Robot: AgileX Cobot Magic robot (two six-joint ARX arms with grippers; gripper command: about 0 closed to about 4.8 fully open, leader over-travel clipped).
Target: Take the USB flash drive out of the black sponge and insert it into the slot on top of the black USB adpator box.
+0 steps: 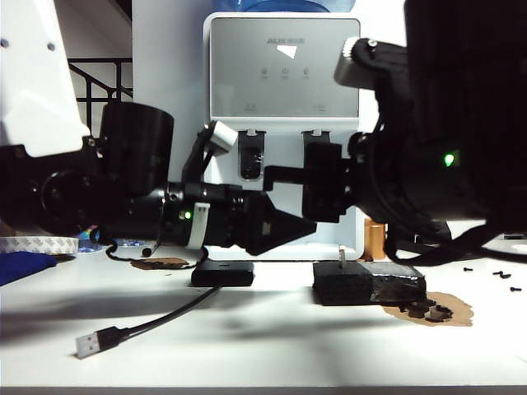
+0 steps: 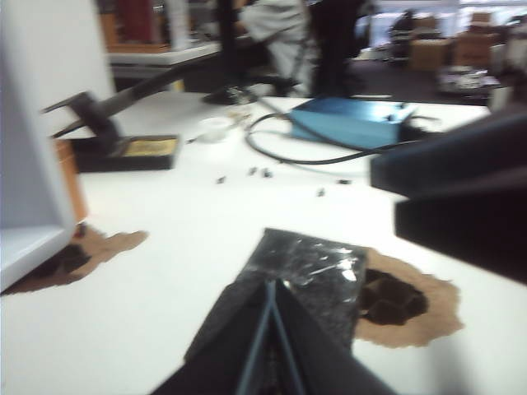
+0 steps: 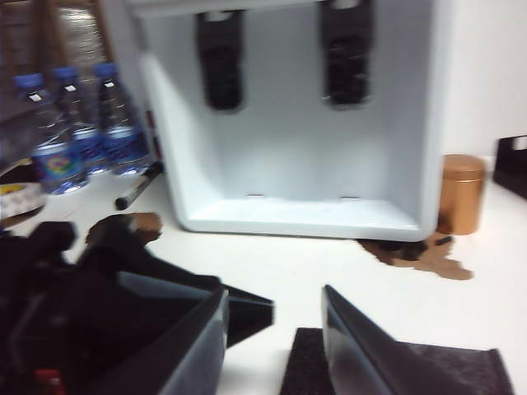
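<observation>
silver drive (image 1: 342, 253) stands upright in the black sponge (image 1: 369, 285) on the white counter (image 1: 272, 346), right of the adaptor box (image 1: 223, 273). the right end effector (image 3: 273, 329), fingers spread, hangs over the sponge; the left end effector (image 1: 311, 225), fingers pressed together, hovers between box and sponge. a clean pull likely needs the fingers centred either side of the stick, then a straight lift.

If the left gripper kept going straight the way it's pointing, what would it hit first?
Probably the black sponge. In the left wrist view the shut left gripper aims right at it. In the exterior view it also points toward the right gripper above the sponge, so depth is uncertain.
</observation>
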